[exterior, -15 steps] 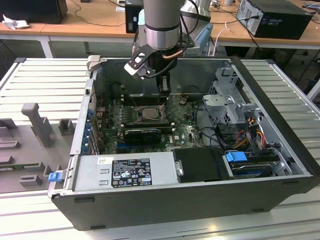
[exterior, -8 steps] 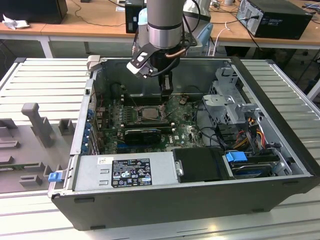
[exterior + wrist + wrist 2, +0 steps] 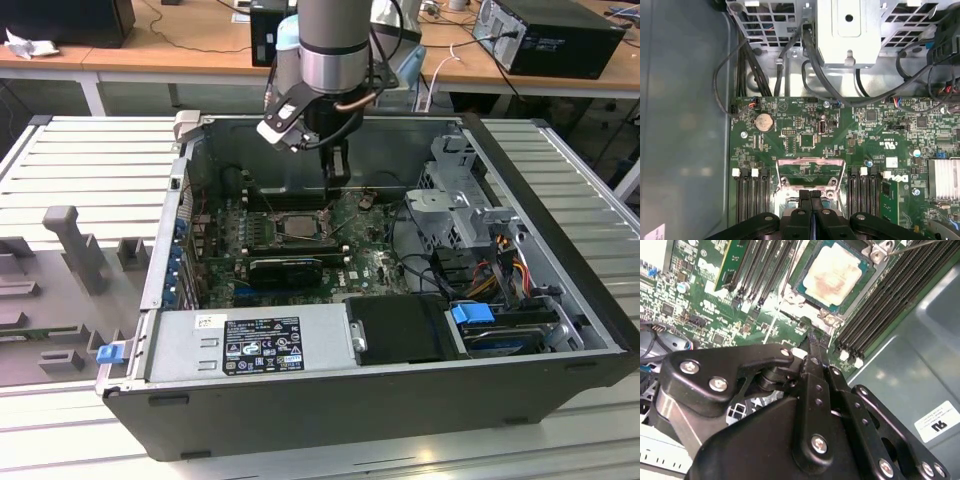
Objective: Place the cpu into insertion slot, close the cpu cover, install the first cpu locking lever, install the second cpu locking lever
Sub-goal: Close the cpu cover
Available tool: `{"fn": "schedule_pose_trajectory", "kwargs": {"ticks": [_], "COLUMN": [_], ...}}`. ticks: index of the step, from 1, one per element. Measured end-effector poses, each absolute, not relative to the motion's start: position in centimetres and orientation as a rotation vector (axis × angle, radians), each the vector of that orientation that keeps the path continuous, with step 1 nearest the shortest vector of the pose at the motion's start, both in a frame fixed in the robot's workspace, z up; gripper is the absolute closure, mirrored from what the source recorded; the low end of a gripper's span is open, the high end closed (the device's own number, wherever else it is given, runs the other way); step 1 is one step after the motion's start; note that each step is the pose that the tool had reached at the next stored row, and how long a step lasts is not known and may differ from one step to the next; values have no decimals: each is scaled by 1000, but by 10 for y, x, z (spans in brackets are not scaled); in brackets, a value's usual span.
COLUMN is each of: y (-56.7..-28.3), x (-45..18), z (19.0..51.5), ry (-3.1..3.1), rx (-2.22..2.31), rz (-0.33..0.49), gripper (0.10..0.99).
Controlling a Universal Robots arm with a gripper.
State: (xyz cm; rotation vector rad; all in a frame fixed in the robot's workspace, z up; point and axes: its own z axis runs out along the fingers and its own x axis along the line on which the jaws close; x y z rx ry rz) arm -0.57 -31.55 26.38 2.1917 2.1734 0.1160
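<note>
The cpu (image 3: 832, 275), a pale tan-stained square chip, lies in the insertion slot (image 3: 790, 299) on the green motherboard; in the exterior view the cpu (image 3: 297, 226) sits mid-board. My gripper (image 3: 814, 337) is shut with nothing between its fingers, its tips low over the socket's edge. In the first wrist view the gripper (image 3: 810, 194) points at the cpu cover (image 3: 810, 160), a silvery frame just beyond the tips. Green board shows through its opening, so it appears raised off the chip. In the exterior view the gripper (image 3: 336, 172) hangs just behind the socket. A thin lever rod (image 3: 920, 245) runs past the socket's far corner.
Black memory slots (image 3: 880, 310) flank the socket on both sides. A metal drive cage (image 3: 847, 30) with black cables (image 3: 805, 55) stands past the board's end. A coin battery (image 3: 763, 121) sits near the cover. The case walls (image 3: 540, 200) and power supply (image 3: 250, 345) box in the board.
</note>
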Motion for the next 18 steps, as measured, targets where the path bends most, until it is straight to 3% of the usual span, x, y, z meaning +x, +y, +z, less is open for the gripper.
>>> {"fn": "schedule_pose_trajectory", "kwargs": {"ticks": [18], "y": [-313], "x": [38], "z": [266], "ry": [2174], "rx": [2192], "rz": [115], "gripper": [980]}}
